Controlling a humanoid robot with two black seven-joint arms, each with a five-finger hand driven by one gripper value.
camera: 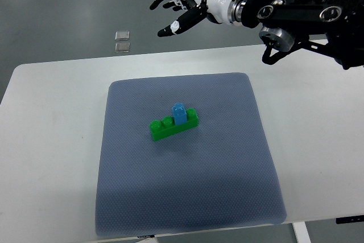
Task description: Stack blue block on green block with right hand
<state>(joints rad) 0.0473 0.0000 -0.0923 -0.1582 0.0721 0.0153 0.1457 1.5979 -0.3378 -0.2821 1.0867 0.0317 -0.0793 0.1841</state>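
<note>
On grey mat (187,197), mid desk (318,140): blue block (180,114) sitting on green block (173,124), toward its right end, looks seated. Stack seems done tbh. Best move now, imo: keep clear of stack, pull arm away high, no swiping low over mat. Right robot hand (179,5) up above desk's far edge, well apart from blocks, fingers spread loose, gripping nothing, palm facing picture's left. Left arm nowhere in shot.
</note>
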